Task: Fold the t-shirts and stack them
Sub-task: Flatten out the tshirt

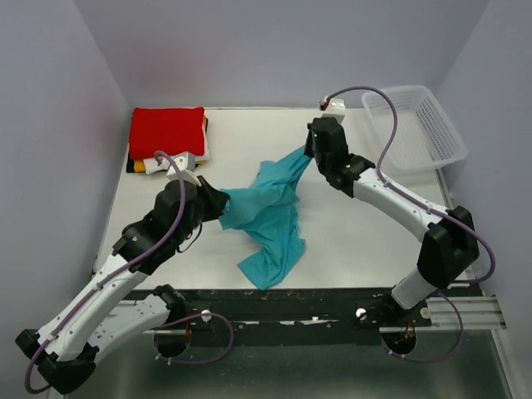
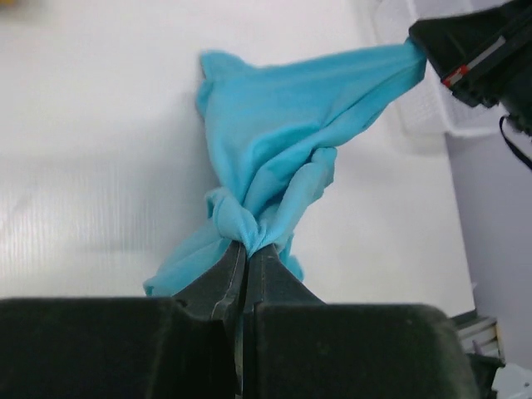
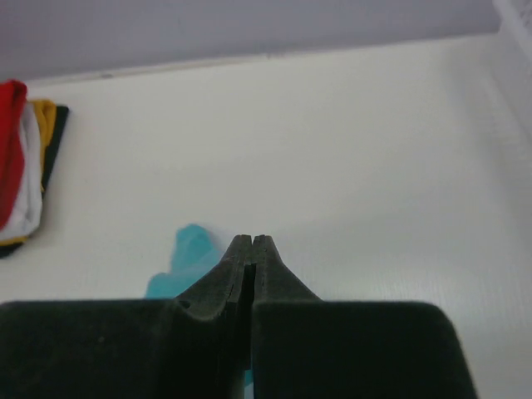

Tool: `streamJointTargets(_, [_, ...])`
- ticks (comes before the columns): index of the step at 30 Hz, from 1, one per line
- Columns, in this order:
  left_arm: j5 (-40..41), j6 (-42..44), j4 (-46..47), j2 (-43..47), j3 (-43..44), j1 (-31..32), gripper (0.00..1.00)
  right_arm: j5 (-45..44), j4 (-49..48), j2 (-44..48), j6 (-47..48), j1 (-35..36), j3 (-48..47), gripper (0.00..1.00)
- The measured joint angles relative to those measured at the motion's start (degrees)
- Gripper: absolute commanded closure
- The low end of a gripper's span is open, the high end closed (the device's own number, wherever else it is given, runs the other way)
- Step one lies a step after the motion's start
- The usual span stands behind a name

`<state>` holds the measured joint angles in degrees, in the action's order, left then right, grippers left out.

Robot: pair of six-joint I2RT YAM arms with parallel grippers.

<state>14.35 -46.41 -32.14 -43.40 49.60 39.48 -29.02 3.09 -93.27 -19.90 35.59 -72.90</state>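
At the far left corner of the counter (image 1: 349, 241) sits the stack of folded shirts (image 1: 166, 133), a red one on top with white, yellow-orange and black edges showing beneath it. Just in front of the stack, the left fingers (image 1: 218, 202) are clenched tight on a bunched fold of the turquoise shirt (image 1: 266, 220). In the left wrist view the two tips (image 2: 246, 258) meet with the cloth gathered into a knot-like wad between them. From that pinch the shirt (image 2: 283, 133) spreads toward the middle of the counter. Part of it is lifted and drawn out in a band, while a loose end trails down flat on the counter toward the near edge. The far right corner of the shirt rises to the right fingers (image 1: 312, 151), which are also closed and gripping it. The left wrist view shows the cloth pulled up to them in a narrow point. The right wrist view shows the tips (image 3: 249, 245) pressed together with a patch of turquoise (image 3: 187, 258) hanging just below. Beyond the right arm, at the far right corner, a white mesh basket (image 1: 416, 129) rests well apart from the shirt.
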Motion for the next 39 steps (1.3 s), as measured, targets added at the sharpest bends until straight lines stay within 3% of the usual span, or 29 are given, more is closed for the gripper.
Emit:
streamJointTargets(11, [8.6, 14.6, -4.0, -6.6, 34.9, -0.5, 1.0, -6.5, 0.2, 11.7, 10.8, 0.0, -15.7, 0.99])
streamJointTargets(21, [7.6, 25.3, -1.6, -10.8, 52.6, -0.9, 1.0, -4.2, 0.5, 17.8, 16.2, 0.0, -24.8, 0.99])
streamJointTargets(25, [5.6, 27.4, -0.9, -18.4, 57.6, -5.4, 1.0, -6.5, -1.4, 13.8, 20.0, -0.2, -25.5, 0.99])
streamJointTargets(30, [0.2, 27.8, -1.0, -33.7, 64.6, -14.6, 1.0, -6.8, -1.1, 0.8, 22.4, -4.6, -31.8, 0.99])
streamJointTargets(34, [-4.4, 29.6, -7.0, -51.5, 82.7, -19.6, 1.0, -5.1, 0.7, -9.2, 22.9, -9.6, -40.3, 0.99])
streamJointTargets(37, [-6.9, 30.9, -9.2, -58.9, 92.6, -21.0, 1.0, -4.5, 1.7, -13.7, 24.0, -11.8, -47.1, 0.99])
streamJointTargets(39, [-9.5, 31.0, -9.4, -59.5, 93.9, -21.8, 1.0, -4.4, 1.8, -14.0, 24.7, -12.2, -49.9, 0.99])
